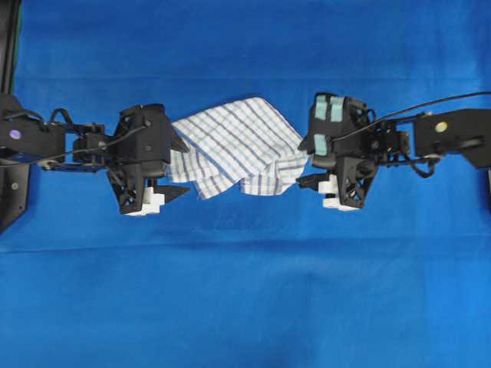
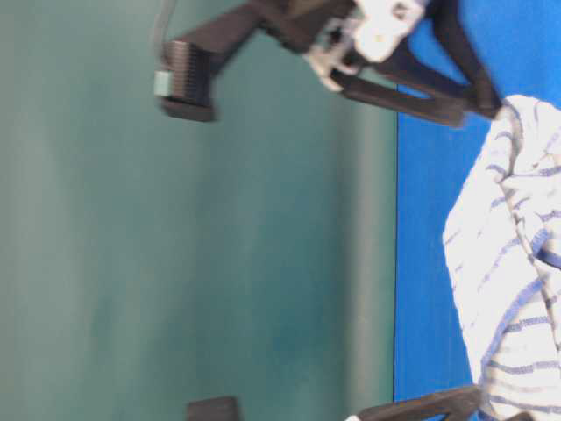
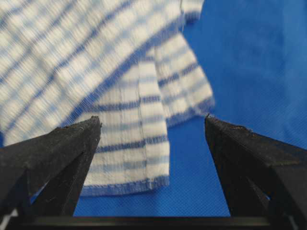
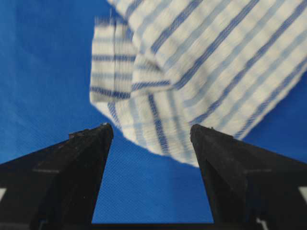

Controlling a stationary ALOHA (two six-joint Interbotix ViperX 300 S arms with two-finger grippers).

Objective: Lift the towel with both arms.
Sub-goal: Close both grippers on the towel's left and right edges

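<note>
Towel (image 1: pixel 234 146) lies crumpled between both claws, long axis running arm to arm. Left claw (image 1: pixel 178 167) and right claw (image 1: pixel 305 162) gape wide, empty, each at a towel edge.

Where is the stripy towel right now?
From overhead, the towel lies crumpled on the blue table cloth, near the middle, right between the open left gripper and the open right gripper.

Crumpled checked towel (image 1: pixel 234 146) lies on blue cloth (image 1: pixel 245 291).
</note>
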